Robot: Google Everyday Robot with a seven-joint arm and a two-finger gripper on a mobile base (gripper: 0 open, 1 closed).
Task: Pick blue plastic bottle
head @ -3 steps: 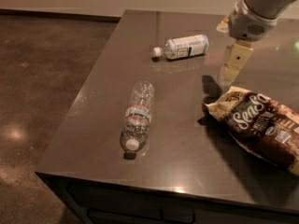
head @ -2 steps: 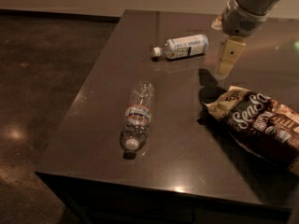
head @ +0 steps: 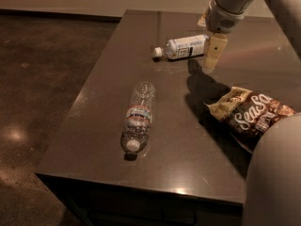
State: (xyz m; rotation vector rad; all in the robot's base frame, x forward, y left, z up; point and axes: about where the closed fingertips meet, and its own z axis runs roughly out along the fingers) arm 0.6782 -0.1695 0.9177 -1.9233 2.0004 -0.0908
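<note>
The blue plastic bottle (head: 182, 47) lies on its side on the dark table (head: 103, 121), far middle, white cap pointing left. It is short and stout, with a white-blue label. My gripper (head: 212, 60) hangs just right of the bottle's base end, fingers pointing down, well above the tabletop and apart from the bottle. Its shadow falls on the table just below it.
A longer clear ribbed water bottle (head: 138, 116) lies on the table nearer the front, cap toward me. A brown snack bag (head: 254, 115) lies at the right. The table's left edge drops to a brown floor (head: 42, 79). Part of my arm (head: 277, 173) fills the lower right.
The gripper has moved left and toward the far side, closing in on the blue plastic bottle's base end. The bottles and bag have not moved.
</note>
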